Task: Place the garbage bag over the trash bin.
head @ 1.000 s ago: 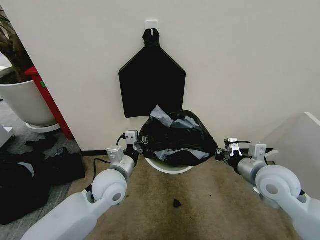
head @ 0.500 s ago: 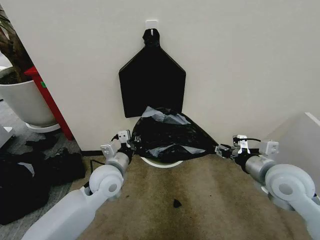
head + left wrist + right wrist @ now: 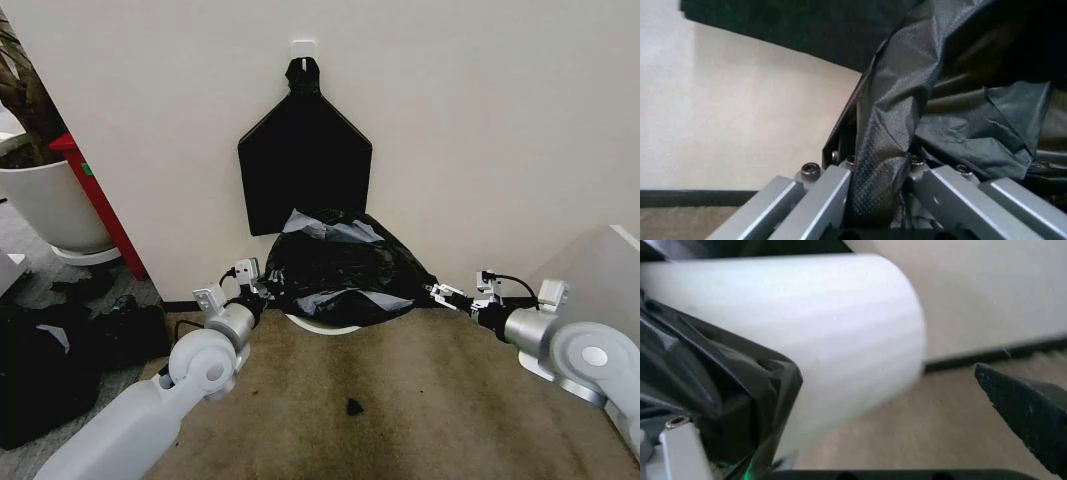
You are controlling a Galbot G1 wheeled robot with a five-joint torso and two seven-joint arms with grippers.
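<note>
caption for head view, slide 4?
Left gripper holds the garbage bag across the trash bin.

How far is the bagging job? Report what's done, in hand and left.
Done: garbage bag draped over the trash bin. In hand: left gripper holds one edge, right gripper is open. Left: the bin's lower white wall is bare below the bag.

Glossy black garbage bag (image 3: 342,270) with grey sheen; cream-white trash bin (image 3: 322,326); mottled brown carpet (image 3: 400,400); off-white wall (image 3: 480,130).
</note>
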